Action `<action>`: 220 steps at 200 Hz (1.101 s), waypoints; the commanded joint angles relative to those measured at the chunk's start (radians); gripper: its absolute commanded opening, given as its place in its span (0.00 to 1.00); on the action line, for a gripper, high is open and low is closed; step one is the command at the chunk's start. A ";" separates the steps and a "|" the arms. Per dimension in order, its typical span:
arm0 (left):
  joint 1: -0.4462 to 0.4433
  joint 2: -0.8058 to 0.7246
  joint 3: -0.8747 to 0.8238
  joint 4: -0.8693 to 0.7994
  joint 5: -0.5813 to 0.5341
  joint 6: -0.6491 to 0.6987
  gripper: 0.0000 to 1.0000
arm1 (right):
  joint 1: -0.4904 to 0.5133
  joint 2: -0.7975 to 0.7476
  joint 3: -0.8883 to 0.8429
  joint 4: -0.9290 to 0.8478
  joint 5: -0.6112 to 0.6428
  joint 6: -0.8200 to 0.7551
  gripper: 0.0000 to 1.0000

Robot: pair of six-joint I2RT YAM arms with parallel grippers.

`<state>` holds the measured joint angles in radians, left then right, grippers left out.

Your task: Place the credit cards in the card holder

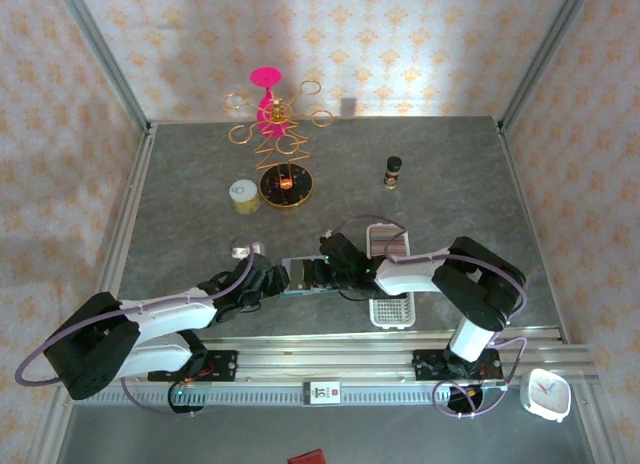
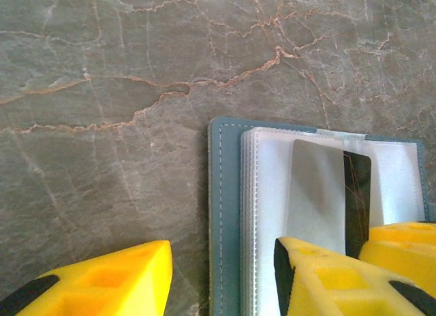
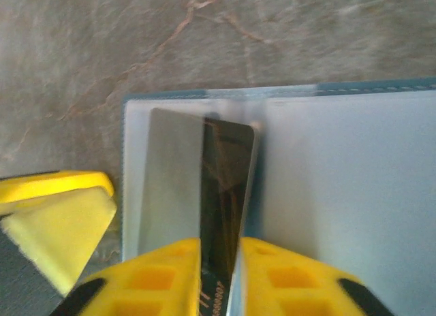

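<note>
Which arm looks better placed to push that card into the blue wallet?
The right. The credit card sits between the fingers of the right gripper, over the open card holder; the left gripper is open, straddling its edge.

I operate in a staged lab test cell. Reference: the stone-pattern table (image 1: 200, 179). An aluminium mounting rail (image 1: 330, 368) runs along its near edge; metal frame posts (image 1: 103, 56) and wallpaper-printed panels (image 1: 400, 44) enclose its other sides.

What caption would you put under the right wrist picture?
A credit card sits between the fingers of the right hand, at the open card holder.
</note>
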<state>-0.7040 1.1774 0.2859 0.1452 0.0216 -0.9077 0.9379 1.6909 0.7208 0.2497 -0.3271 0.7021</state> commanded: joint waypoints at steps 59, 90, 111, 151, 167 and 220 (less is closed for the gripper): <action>0.037 0.074 0.006 0.010 0.031 0.016 0.48 | 0.002 0.065 0.063 -0.072 0.050 -0.044 0.03; 0.039 0.107 0.012 0.028 0.058 0.014 0.48 | 0.008 0.076 0.066 -0.042 0.003 -0.068 0.00; 0.041 0.107 0.004 0.042 0.069 0.007 0.47 | 0.013 0.082 0.055 -0.009 -0.026 -0.079 0.00; 0.044 0.074 -0.028 0.158 0.135 -0.017 0.47 | 0.012 0.081 0.019 0.095 -0.087 -0.062 0.00; 0.046 0.067 -0.029 0.179 0.139 -0.023 0.47 | 0.012 0.085 0.013 0.101 -0.086 -0.056 0.00; 0.048 0.016 -0.028 0.198 0.153 -0.028 0.46 | 0.012 0.087 -0.013 0.114 -0.086 -0.027 0.00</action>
<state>-0.6598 1.1923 0.2710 0.2176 0.1112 -0.9176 0.9417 1.7645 0.7429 0.3466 -0.3935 0.6567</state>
